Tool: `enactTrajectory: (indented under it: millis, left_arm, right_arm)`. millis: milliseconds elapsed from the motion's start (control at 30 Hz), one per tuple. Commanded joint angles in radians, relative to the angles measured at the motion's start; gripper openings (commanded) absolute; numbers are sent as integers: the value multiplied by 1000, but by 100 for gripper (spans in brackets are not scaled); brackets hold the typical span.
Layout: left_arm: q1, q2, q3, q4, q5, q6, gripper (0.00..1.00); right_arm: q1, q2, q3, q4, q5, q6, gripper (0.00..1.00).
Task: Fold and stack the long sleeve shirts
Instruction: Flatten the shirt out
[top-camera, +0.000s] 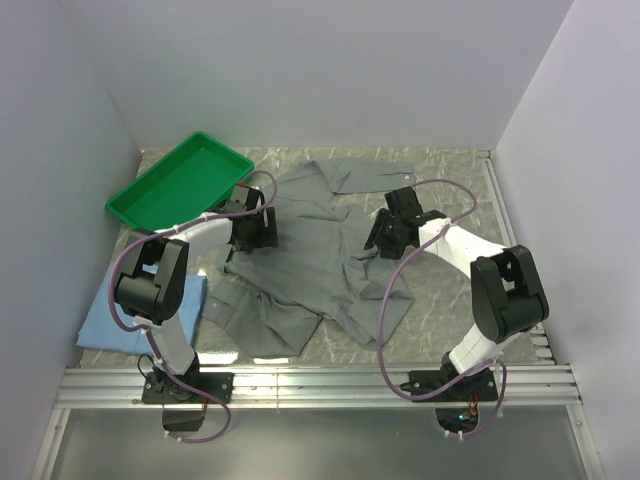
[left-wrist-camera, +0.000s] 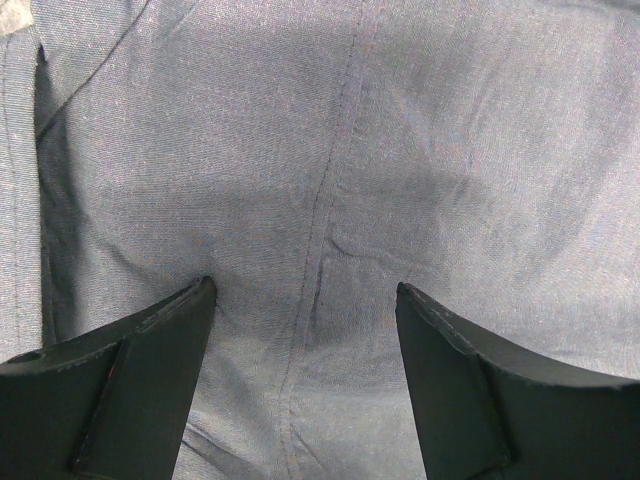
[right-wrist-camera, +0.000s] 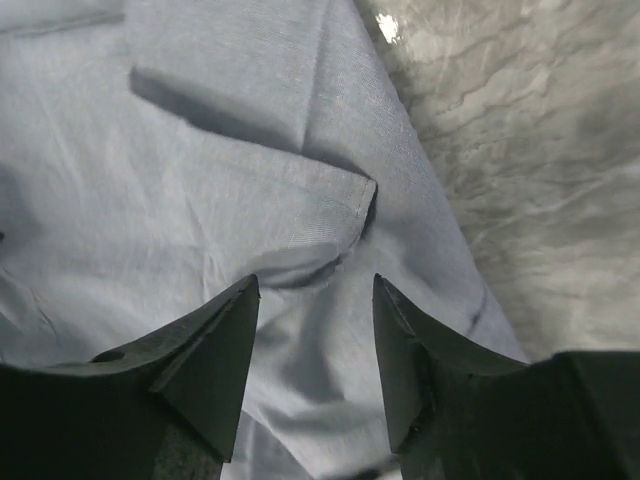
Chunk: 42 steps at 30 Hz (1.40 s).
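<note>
The grey shirt (top-camera: 320, 260) lies spread out in the middle of the desk (top-camera: 440, 290), and the blue shirt (top-camera: 105, 320) lies folded at the near left, partly under the left arm (top-camera: 165, 280). That arm bends at the elbow and reaches in, and the left pincer (left-wrist-camera: 305, 290) points down at the grey shirt's left side, wide apart and holding nothing. The right arm (top-camera: 500, 290) folds up high and leans left, and the right pincer (right-wrist-camera: 315, 285) hangs over the shirt's right edge, fingers apart and empty, a cloth fold just past its tips.
</note>
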Motion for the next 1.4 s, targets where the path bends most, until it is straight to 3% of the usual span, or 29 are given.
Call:
enactTrajectory:
  millis: [0,333,533,733,867,900,1100,1233,1367]
  left_arm:
    - [2,5,1,-52,1,-8,80]
    - [1,15,4,-56,1,-11,80]
    - [1,20,5,-56,1,-11,80]
    - [1,22,5,-61,1,-11,80]
    - [1,23,5,-61,1,-11,80]
    - [1,23,5,-62,1,-11,80]
    - [1,34,10,-72,-26,-13,80]
    - [1,37,14,-79,-34,-14,79]
    - [1,40,14,-81,-32,-15,79]
  right_arm:
    - [-12,29,-43,105,-30,127,58]
    - [-15,83,-108,241,-64,227,57]
    - [-20,81,-106,278,-82,242,49]
    - [-34,84,-105,281,-76,236,28]
    - [-43,75,-99,269,-64,216,1]
    - [-44,69,-96,260,-56,210,0]
    - [-122,-3,-19,137,69,72,0]
    - [-173,-6,123,-10,296,-116,0]
    - [-218,17,208,-13,425,-227,0]
